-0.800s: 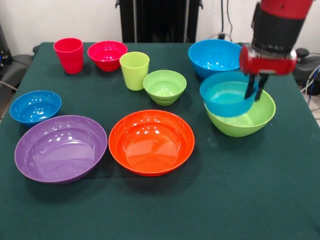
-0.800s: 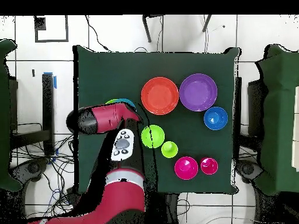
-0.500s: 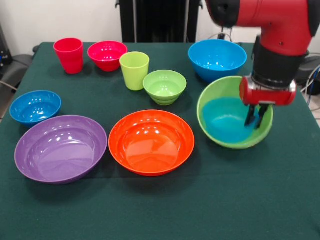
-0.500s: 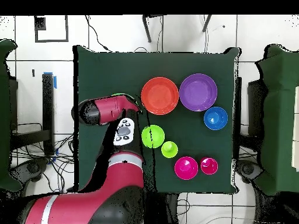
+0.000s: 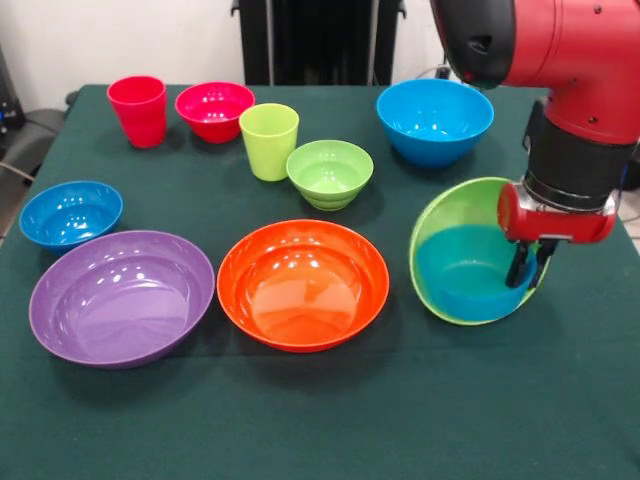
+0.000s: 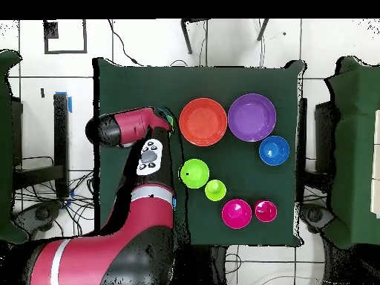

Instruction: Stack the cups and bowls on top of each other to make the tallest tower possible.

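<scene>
Here my pincer (image 5: 526,272) pinches the right rim of the teal-blue bowl (image 5: 462,272), which sits nested in the big lime-green bowl (image 5: 445,212) at the table's (image 5: 300,420) right, both tipped leftward. I judge I should level them before letting go, slowly.

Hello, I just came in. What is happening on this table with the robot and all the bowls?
The red robot arm has its claw down inside a teal-blue bowl, which sits nested in a large lime-green bowl; both are tipped toward the orange bowl. The claw seems closed on the teal bowl's rim. Nothing else is stacked: the red cup, lime-green cup, red bowl, small green bowl, the other blue bowls and the purple bowl stand apart on the green table.
</scene>
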